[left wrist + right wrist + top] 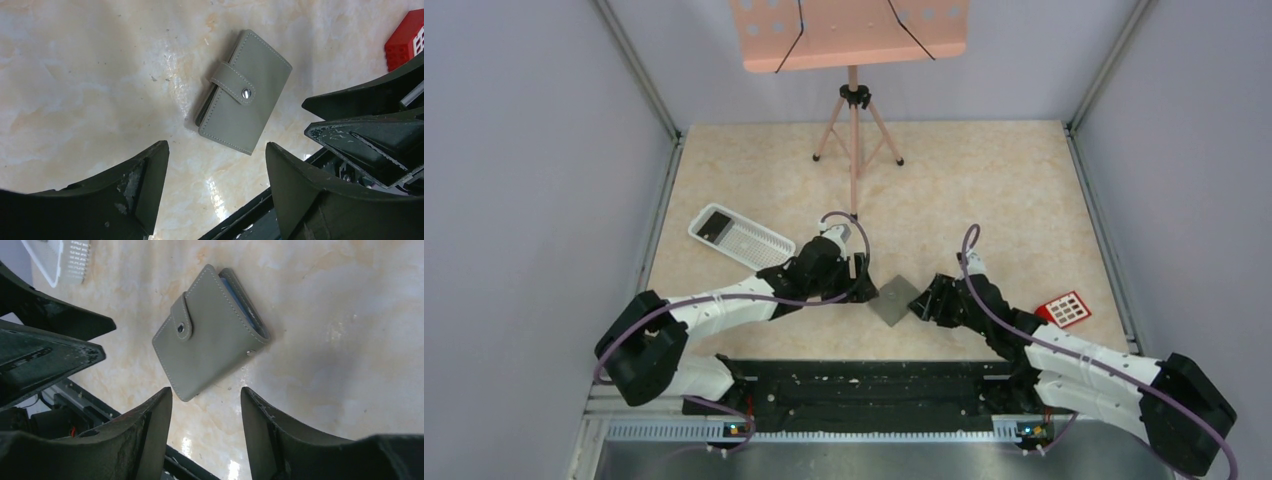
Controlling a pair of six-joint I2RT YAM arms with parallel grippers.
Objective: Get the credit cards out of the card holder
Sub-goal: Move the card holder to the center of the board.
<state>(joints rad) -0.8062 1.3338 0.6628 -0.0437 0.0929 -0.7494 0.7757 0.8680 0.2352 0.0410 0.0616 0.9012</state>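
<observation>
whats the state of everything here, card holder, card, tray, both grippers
card holder: folded shut, strap snapped, flat on the table, not held
red box: lying out on the table, right of the card holder
white tray: flat on the table, dark item in one end
left gripper: open, empty, close to the card holder
right gripper: open, empty, close to the card holder
</observation>
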